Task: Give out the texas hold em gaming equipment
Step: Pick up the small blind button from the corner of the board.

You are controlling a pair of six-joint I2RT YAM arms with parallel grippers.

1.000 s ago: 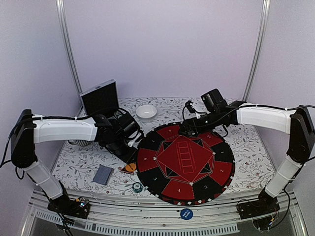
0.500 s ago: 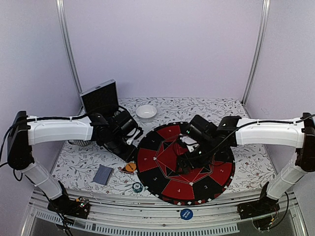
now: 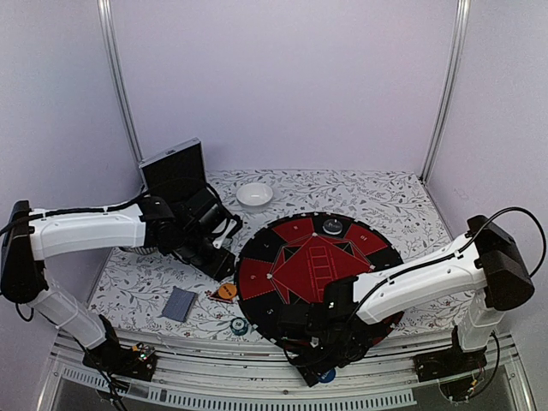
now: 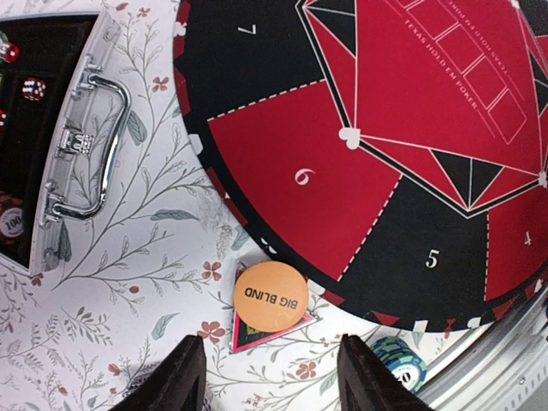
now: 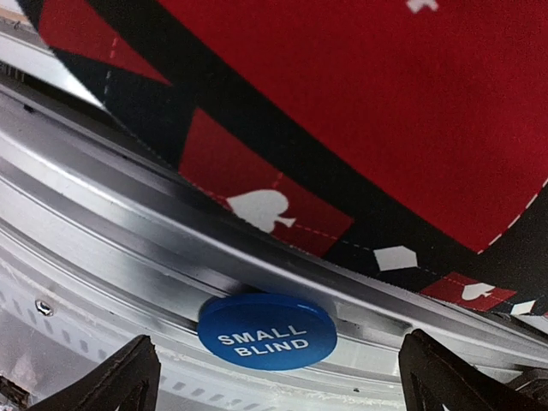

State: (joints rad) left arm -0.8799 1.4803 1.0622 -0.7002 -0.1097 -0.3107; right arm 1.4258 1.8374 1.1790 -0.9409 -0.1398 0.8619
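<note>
The left tool [image 4: 270,360] hung low over the floral worktop [image 4: 128,325], its two fingers [image 4: 181,377] apart with nothing between them. Just ahead of that gap lay the orange disc [image 4: 271,295], marked BIG BLIND, on a small red-and-black triangular piece on the worktop just outside the rim of the red-and-black mat [image 4: 385,128], near the sector numbered 6. A teal-edged chip [image 4: 396,360] sat near it, closer to the front rail [image 4: 488,368]. To the other side stood the silver case [image 4: 81,128], handle toward the mat, with chips visible in its black lining.

The right tool [image 5: 276,360] was down at the near edge, its fingers [image 5: 128,377] spread wide and gripping nothing. Between them, on the metal rail below the mat's border, rested the blue disc [image 5: 267,332] – SMALL BLIND face up.

From above, the playing cards [image 3: 180,303] lay in a grey-blue pile on the worktop left of the orange disc, well clear of the mat. A small dark chip [image 3: 332,227] sat on the mat's far side – too small to read. A white bowl [image 3: 254,194] stood beyond the mat, near the case.
</note>
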